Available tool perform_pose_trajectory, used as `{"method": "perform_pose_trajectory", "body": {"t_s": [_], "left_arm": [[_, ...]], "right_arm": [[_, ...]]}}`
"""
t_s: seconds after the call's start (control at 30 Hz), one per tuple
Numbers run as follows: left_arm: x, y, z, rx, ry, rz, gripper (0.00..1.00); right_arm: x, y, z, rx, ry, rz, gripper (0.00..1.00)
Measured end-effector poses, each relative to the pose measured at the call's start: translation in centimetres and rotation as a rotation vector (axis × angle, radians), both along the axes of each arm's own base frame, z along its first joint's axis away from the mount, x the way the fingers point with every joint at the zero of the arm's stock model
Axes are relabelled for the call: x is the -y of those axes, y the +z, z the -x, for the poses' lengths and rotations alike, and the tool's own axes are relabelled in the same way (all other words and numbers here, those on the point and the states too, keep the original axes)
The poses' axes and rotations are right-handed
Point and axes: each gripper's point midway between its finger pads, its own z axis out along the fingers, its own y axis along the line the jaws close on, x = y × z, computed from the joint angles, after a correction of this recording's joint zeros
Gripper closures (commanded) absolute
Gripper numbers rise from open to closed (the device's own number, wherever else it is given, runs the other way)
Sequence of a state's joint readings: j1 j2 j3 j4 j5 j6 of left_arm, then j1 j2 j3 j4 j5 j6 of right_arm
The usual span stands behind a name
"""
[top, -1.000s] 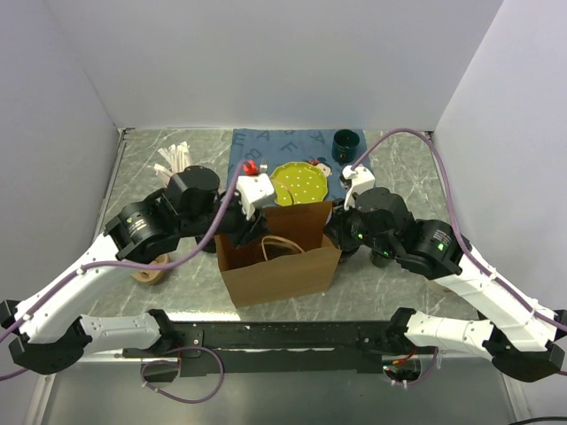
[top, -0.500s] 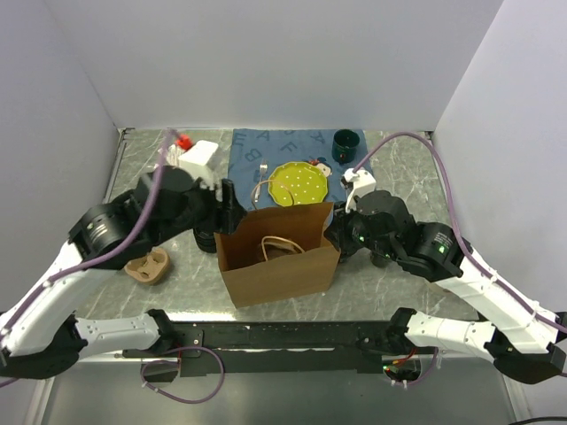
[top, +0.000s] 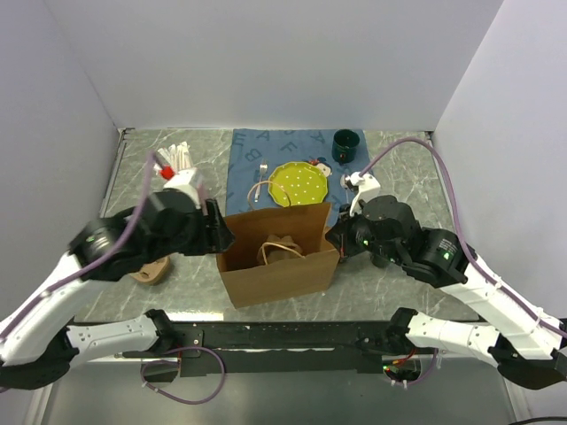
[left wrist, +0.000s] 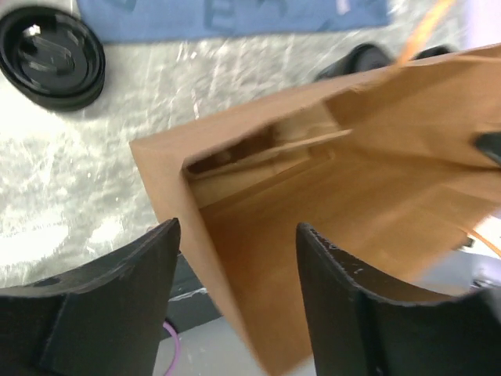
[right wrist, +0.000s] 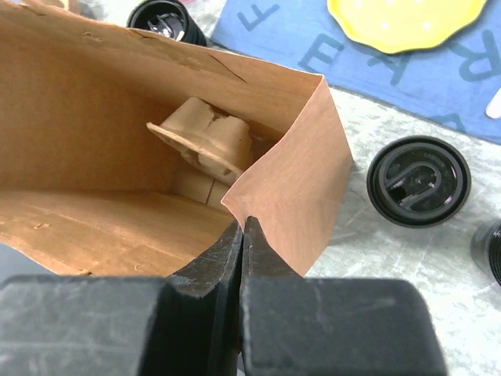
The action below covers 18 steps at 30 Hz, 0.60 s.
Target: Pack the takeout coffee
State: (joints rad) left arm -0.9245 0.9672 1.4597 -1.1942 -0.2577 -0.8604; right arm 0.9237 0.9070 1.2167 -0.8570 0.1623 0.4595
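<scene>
Brown paper bag [top: 279,266] stands open-mouthed; the right gripper [right wrist: 244,227] is pinched fully closed on the rim corner at the bag's 3 o'clock; the left gripper [left wrist: 236,229] gapes wide astride the 9 o'clock wall, holding nothing; one takeout coffee [right wrist: 419,182] sits lidded outside the bag near 3 o'clock; a second takeout coffee [left wrist: 51,56] stands near 9 o'clock.

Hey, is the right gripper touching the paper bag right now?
Touching. The right wrist view shows the right gripper shut on the paper bag, with the edge of its wall pinched between the closed fingers.
</scene>
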Motion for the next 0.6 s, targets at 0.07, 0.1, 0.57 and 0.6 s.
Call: {"method": "perform_pose_trajectory", "body": {"t_s": [0.07, 0.1, 0.57, 0.6], "left_arm": [[0.6, -1.5, -0.3, -0.041, 0.007, -0.034, 0.45], [0.8, -2.0, -0.5, -0.057, 0.01, -0.052, 0.47], [1.1, 1.1, 0.7, 0.05, -0.044, 0.149, 0.26], [0.9, 1.6, 0.8, 0.06, -0.042, 0.167, 0.17]], "right_arm": [[-0.1, 0.0, 0.1, 0.009, 0.011, -0.011, 1.0], [-0.2, 0.1, 0.1, 0.017, 0.018, -0.022, 1.0], [0.0, 1.7, 2.0, 0.234, 0.17, -0.171, 1.0], [-0.1, 2.0, 1.9, 0.246, 0.176, -0.175, 1.0]]}}
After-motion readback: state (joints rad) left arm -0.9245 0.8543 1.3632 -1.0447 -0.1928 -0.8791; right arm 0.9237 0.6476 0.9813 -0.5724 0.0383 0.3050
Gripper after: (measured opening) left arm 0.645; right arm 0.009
